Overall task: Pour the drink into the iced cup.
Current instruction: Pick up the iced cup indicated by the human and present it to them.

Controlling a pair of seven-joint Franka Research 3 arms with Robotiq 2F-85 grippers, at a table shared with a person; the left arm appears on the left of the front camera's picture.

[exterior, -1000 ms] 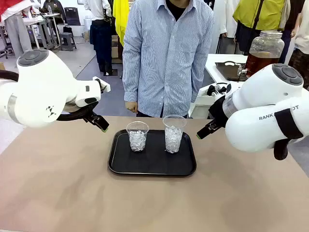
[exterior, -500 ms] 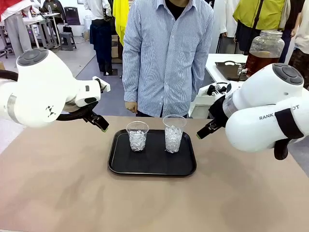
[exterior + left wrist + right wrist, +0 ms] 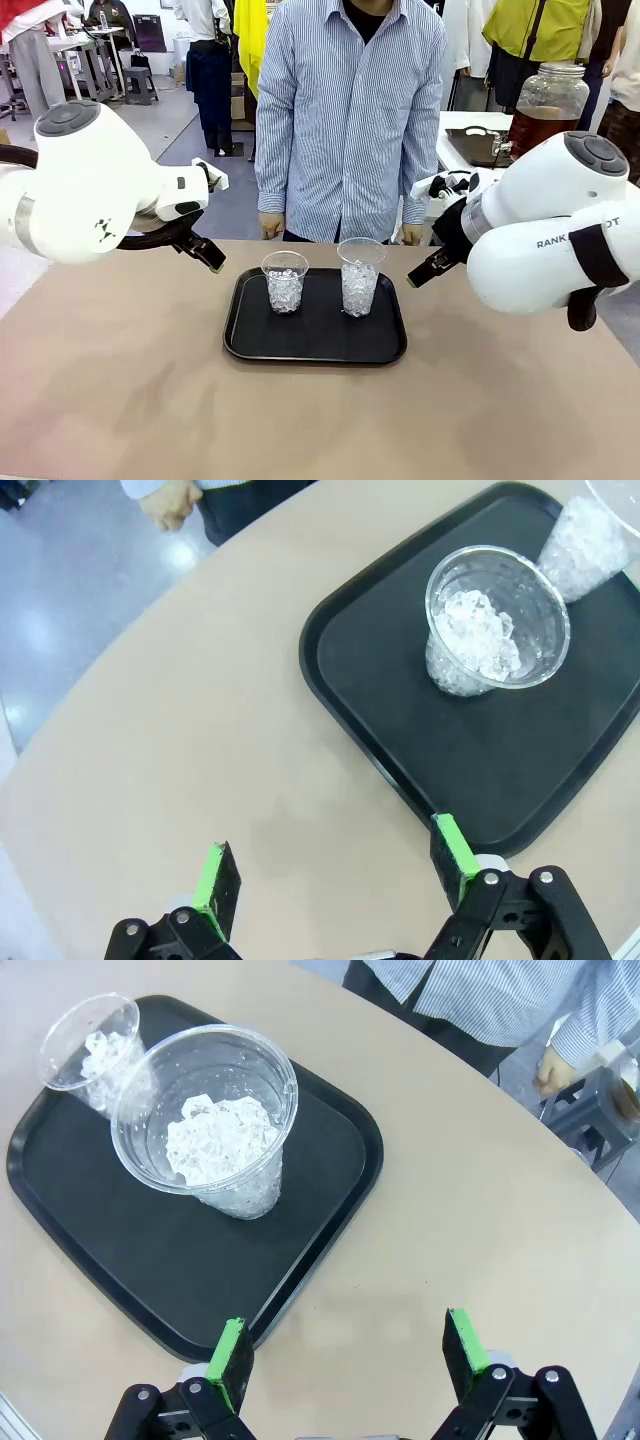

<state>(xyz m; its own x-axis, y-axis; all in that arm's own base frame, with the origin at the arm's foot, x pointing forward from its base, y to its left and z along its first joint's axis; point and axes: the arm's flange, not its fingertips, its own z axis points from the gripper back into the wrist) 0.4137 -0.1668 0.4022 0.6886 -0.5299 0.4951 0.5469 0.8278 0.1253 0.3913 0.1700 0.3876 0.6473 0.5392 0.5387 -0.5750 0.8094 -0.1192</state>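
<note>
Two clear iced cups stand on a black tray [image 3: 310, 345]: a shorter one [image 3: 285, 283] on the left and a taller one [image 3: 360, 278] on the right, both full of white ice. The amber-brown drink [image 3: 535, 130] sits in a large glass jar on a side table at the back right. My left gripper [image 3: 208, 254] hovers open left of the tray, and my right gripper [image 3: 420, 272] hovers open to its right. In the left wrist view the open left gripper [image 3: 335, 875] is over bare table beside the tray edge [image 3: 400, 680], with the shorter cup [image 3: 495, 630] ahead. The open right gripper [image 3: 350, 1355] is near the tray corner [image 3: 330, 1150], facing the taller cup [image 3: 215, 1130].
A person in a striped shirt [image 3: 345, 110] stands at the far edge behind the tray, hands hanging at table height [image 3: 270, 225]. The tan table [image 3: 300, 420] has free room in front of and beside the tray. Other tables and people are farther back.
The person has shifted slightly to the right, and a second hand now shows near the table's far edge. Both arms and the cups are where they were.
</note>
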